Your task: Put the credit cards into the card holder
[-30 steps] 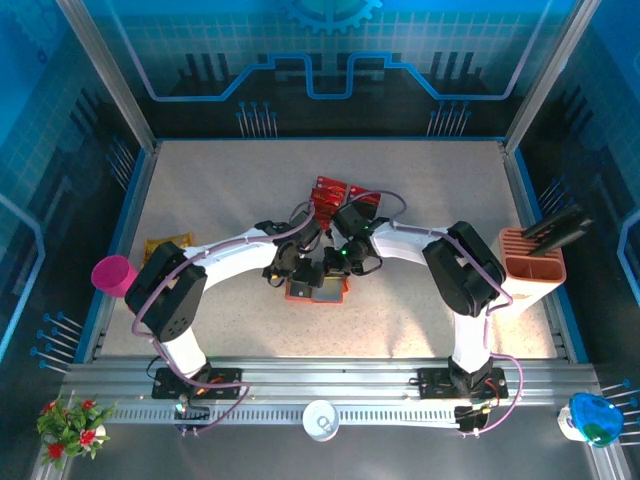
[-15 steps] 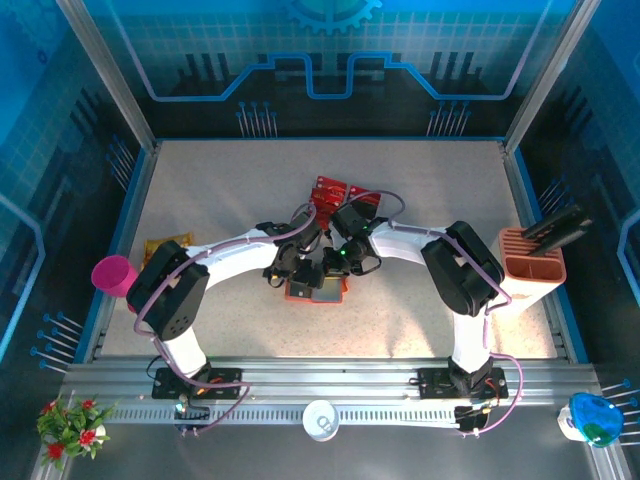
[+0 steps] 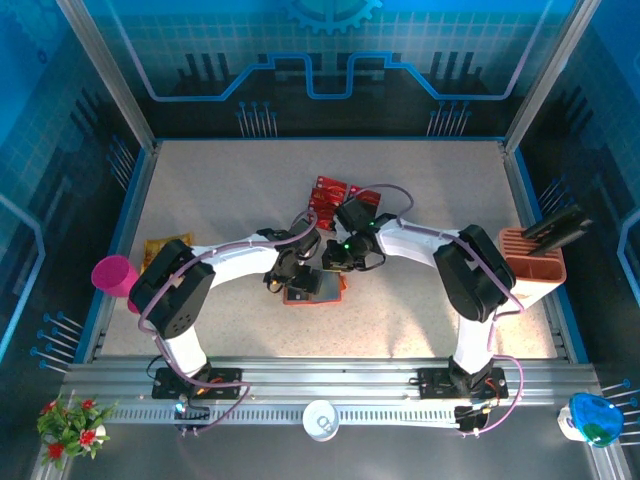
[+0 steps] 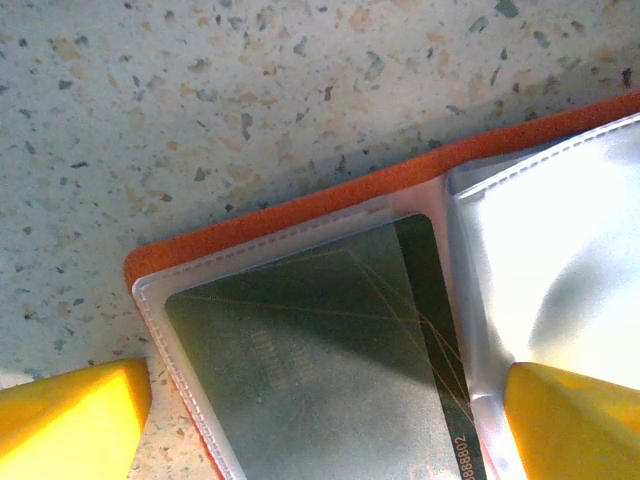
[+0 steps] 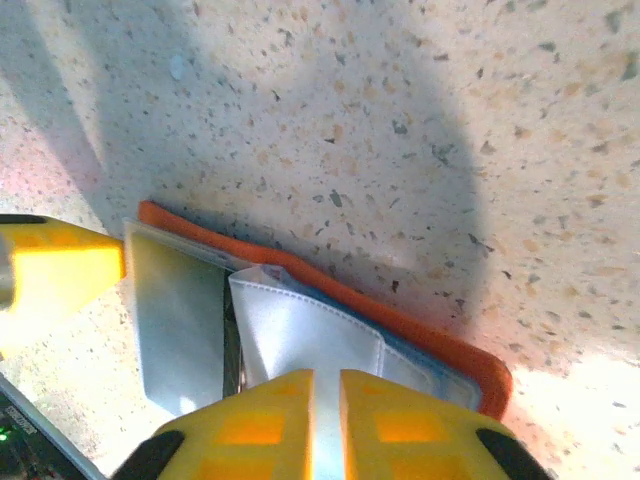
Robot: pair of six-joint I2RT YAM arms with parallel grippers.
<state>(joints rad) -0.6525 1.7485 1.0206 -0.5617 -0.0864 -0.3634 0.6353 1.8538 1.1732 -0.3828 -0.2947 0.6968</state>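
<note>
The card holder [image 3: 312,292] lies open on the speckled table, its orange edge [image 4: 300,205] toward the back. A dark grey credit card [image 4: 300,350] sits inside its clear left pocket. My left gripper [image 4: 325,410] is open wide just above that pocket, one yellow finger [image 4: 70,410] off the wallet's corner and the other over the middle fold. My right gripper [image 5: 325,378] stands over the wallet's [image 5: 400,310] right half. Its jaws are nearly together, with the pale pocket flap [image 5: 300,330] running into the thin slit between them. Red credit cards [image 3: 332,193] lie behind both grippers [image 3: 318,265].
A peach slotted stand [image 3: 533,262] holding a dark item stands at the right edge. A pink cup [image 3: 112,273] and an orange packet [image 3: 165,247] sit at the left. A white cup [image 3: 321,418] rests on the front rail.
The right arm has swung, its elbow going right and its gripper shifting back a little. The left gripper has slid slightly forward over the wallet, which now lies flatter.
</note>
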